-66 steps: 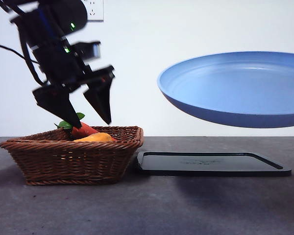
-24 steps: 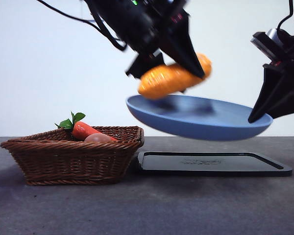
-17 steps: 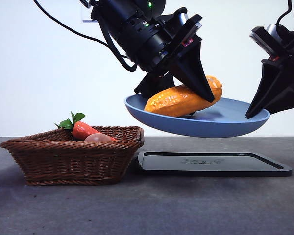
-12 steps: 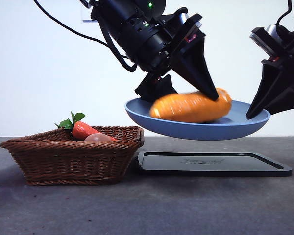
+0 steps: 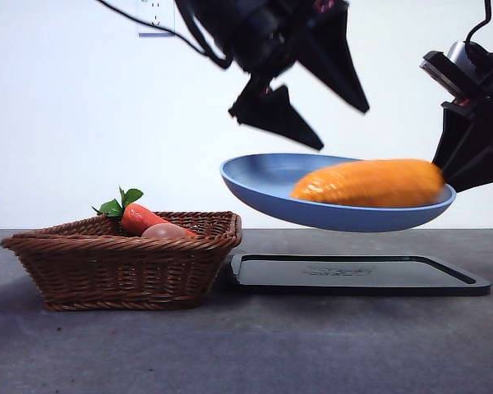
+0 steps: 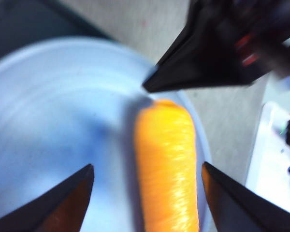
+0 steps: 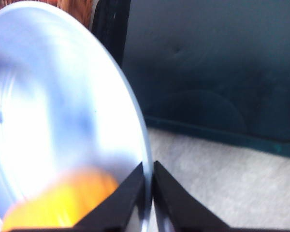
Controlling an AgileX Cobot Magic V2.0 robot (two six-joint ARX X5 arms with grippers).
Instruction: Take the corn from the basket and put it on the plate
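Observation:
The orange-yellow corn lies free on the blue plate, near the rim on the side of the gripper that holds it. My right gripper holds the plate in the air above the table, its jaws shut on the rim. In the right wrist view the corn shows as a blur on the plate. My left gripper hangs open above the plate, clear of the corn, with its jaws spread to either side. The wicker basket stands at the left.
A red carrot-like item with green leaves and a small pinkish item stay in the basket. A flat black tray lies on the table under the plate, right of the basket.
The left gripper has let go of the corn and risen above the plate. The corn has slid across the plate toward the right gripper's side. The plate has shifted.

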